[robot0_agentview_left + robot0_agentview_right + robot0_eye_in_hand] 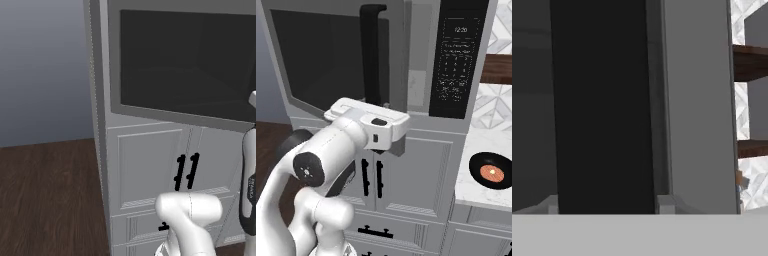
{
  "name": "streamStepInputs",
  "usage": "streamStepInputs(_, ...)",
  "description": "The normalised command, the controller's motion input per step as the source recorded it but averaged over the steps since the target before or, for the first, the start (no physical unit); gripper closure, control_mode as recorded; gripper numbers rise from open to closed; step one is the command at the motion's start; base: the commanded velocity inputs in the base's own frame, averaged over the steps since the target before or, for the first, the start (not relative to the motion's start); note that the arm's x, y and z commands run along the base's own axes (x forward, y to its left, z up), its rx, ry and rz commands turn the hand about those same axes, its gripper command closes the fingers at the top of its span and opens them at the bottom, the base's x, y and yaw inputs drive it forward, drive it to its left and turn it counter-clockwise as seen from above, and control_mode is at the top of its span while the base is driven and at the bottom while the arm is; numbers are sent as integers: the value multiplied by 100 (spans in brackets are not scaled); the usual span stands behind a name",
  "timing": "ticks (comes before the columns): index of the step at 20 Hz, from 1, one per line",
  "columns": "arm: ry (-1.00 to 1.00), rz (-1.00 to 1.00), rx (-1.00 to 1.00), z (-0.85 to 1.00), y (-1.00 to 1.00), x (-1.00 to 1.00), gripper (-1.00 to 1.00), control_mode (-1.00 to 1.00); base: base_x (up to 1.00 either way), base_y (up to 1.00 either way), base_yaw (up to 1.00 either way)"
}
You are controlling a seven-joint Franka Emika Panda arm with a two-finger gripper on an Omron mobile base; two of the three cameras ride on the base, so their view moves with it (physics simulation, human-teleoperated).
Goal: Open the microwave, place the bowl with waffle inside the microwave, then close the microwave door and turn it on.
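The gripper sits right at the long black handle of the microwave door, its two fingertips standing either side of the bar with the jaws part open, though whether they actually press on the bar I cannot tell. The door appears swung slightly out from the microwave, whose keypad panel lies to the right, while the bowl with the waffle waits on the white counter, well apart from the hand. The risk, as I judge it, is that jaws this loose slip off the bar during the pull, leaving the door too narrowly open for the bowl to pass.
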Motion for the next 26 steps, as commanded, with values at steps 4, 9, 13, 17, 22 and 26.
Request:
streamStepInputs(4, 0, -4, 0, 0, 8, -56, 100, -100, 0, 0, 0)
streamStepInputs(9, -5, 0, -8, 0, 21, -2, 100, -100, 0, 0, 0)
streamStepInputs(13, -2, 0, 0, 0, 0, 0, -100, -100, 0, 0, 0)
streamStepInputs(17, 0, 0, 0, 0, 0, 0, -100, -100, 0, 0, 0)
streamStepInputs(22, 0, 0, 0, 0, -2, -27, -100, -100, 0, 0, 0)
streamStepInputs(26, 0, 15, 7, 0, -73, -76, -100, -100, 0, 0, 0)
